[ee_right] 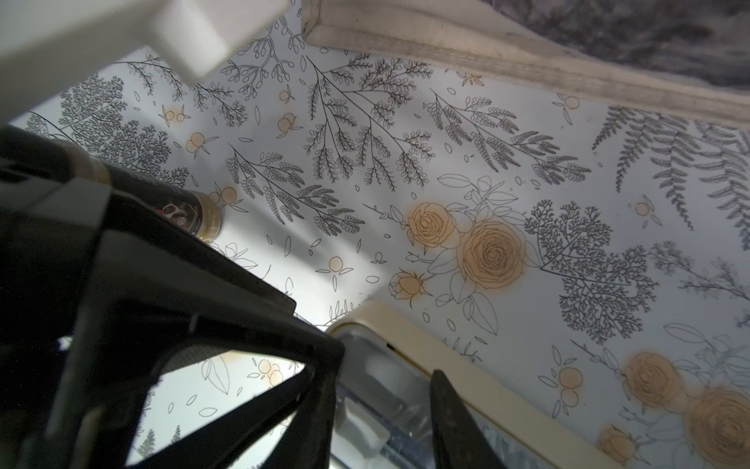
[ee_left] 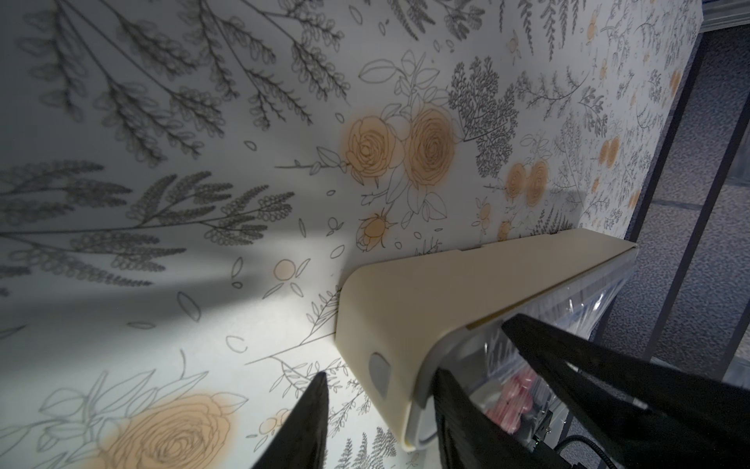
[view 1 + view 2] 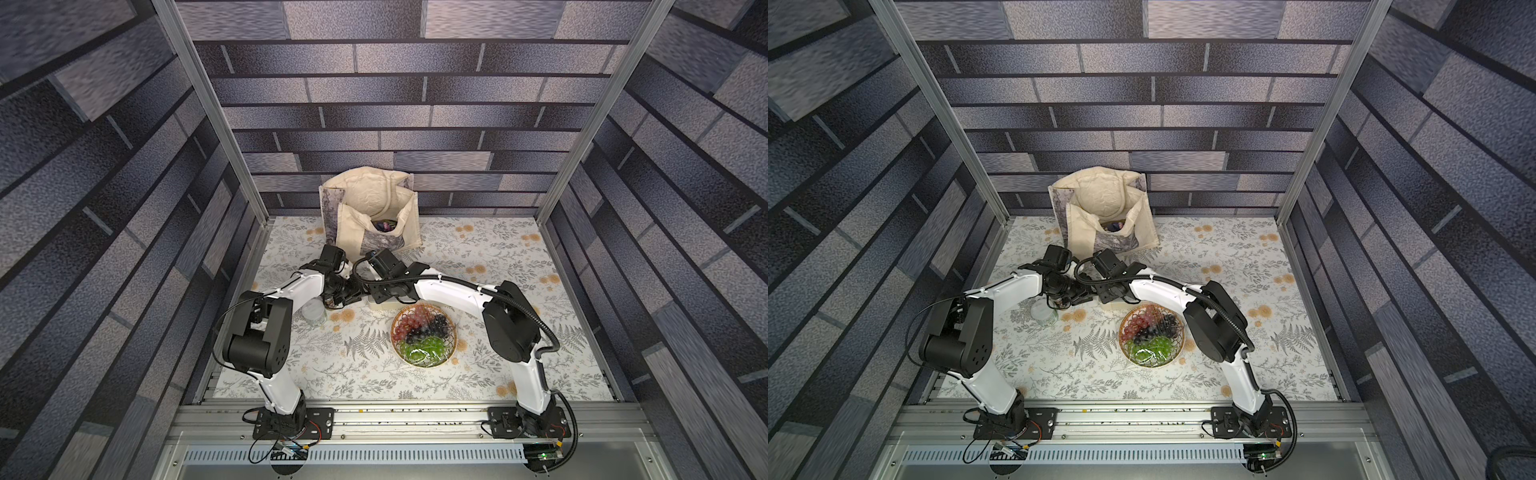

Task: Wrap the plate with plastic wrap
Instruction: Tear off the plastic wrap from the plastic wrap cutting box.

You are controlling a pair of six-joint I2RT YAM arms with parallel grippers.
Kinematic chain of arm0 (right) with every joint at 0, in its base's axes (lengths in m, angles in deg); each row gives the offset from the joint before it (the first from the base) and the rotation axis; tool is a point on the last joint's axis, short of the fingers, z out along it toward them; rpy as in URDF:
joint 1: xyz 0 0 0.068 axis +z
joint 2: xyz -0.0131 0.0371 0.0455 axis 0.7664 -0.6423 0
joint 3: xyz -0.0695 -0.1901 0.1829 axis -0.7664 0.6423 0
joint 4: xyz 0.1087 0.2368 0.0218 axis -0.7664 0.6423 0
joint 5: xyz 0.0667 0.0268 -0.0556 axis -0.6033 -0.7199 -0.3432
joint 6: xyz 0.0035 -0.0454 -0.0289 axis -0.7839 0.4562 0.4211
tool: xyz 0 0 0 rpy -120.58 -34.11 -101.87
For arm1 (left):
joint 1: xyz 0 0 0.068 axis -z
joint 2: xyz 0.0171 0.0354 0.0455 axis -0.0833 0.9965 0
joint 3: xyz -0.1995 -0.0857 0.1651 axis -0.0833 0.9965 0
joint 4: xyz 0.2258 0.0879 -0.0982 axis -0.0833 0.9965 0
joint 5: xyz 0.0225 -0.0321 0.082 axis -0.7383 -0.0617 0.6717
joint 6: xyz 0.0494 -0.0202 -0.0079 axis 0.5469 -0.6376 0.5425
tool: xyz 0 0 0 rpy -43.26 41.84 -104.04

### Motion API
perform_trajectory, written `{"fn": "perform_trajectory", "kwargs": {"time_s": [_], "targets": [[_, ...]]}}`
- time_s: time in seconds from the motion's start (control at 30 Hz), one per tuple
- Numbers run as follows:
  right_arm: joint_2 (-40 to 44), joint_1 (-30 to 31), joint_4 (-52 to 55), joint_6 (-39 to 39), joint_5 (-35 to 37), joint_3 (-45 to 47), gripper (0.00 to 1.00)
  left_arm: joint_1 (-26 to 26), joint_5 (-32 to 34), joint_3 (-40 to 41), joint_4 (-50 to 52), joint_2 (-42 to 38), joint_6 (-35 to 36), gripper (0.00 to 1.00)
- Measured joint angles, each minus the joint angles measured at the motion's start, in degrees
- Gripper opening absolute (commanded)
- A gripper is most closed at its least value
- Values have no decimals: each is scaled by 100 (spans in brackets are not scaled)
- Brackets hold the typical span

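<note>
Jaws apart, my left gripper (image 2: 381, 377) straddles the end of the dispenser box (image 2: 446, 292). I cannot tell whether my right gripper (image 1: 385, 365) grips its clear lid. The plate (image 3: 453, 347) sits just beside, plastic wrap (image 3: 415, 353) glistening over it. If the film is uncut, a tug could drag it.

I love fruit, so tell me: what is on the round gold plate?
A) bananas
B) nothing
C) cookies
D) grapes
D: the plate holds bunches of red, dark purple and green grapes.
</note>
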State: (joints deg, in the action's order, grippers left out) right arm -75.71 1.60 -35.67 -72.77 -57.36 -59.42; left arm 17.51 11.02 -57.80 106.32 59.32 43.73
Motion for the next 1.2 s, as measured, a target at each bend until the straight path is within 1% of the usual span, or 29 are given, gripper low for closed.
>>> {"fn": "perform_trajectory", "kwargs": {"time_s": [0.2,0.4,0.57,0.87,0.9,1.0,1.07,1.17,1.2], "targets": [[24,0,-72,4,199,81,41,0,26,-24,-28,42,24,46],[212,-39,-188,9,380,369,41,-2,24,-48,-22,68,26,45],[518,-107,-155,66,496,791,41,-2,31,-57,-11,70,39,45],[1003,-420,-175,87,566,1427,42,0,48,-111,44,107,50,45],[1047,-448,-177,90,564,1484,43,0,48,-116,46,107,59,45],[1158,-511,-192,94,507,1598,53,4,63,-122,59,107,63,45],[1231,-546,-199,109,428,1613,57,4,66,-129,66,107,63,45],[1375,-570,-295,101,291,1613,57,4,68,-133,79,107,63,45],[1410,-573,-330,83,258,1611,55,9,70,-138,85,107,66,45]]}}
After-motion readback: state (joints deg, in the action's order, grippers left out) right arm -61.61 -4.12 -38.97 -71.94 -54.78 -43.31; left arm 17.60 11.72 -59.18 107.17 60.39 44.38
